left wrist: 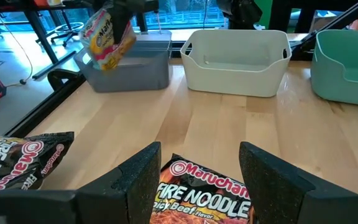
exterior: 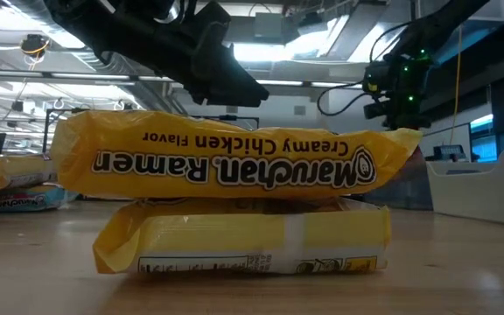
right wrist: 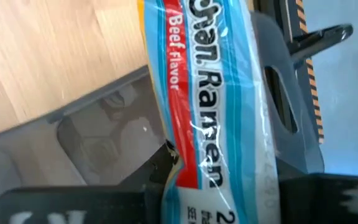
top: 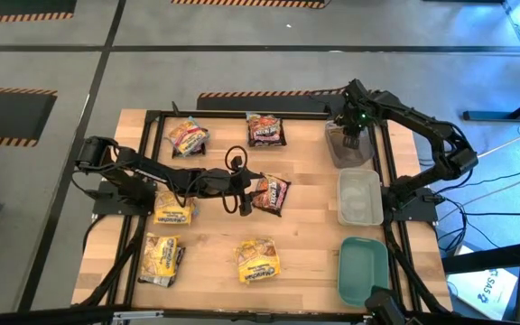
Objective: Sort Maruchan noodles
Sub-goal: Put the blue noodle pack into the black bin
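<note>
Our right tool [top: 351,138] pinches a beef noodle packet [right wrist: 213,106] over the grey bin [top: 343,149]; our left tool [left wrist: 197,180], spread, straddles a Fire Noodle packet [left wrist: 201,196]. At least nine packets lie unsorted on the surface [top: 310,226].

In the centre of the low view, the upper yellow packet [exterior: 234,164] reads, upside down, "Maruchan Ramen" and "Creamy Chicken Flavor". At the bottom centre of my left wrist view, the dark packet [left wrist: 201,199] says "Maruchan FIRE NOODLE", with "Spicy Beef Flavor" partly legible. A second dark packet [left wrist: 18,162] at lower left shows "FIRE" and "Maruchan". In my right wrist view, the blue-striped packet [right wrist: 207,106] shows "Beef Flavor" and part of "Maruchan Ramen".
</note>
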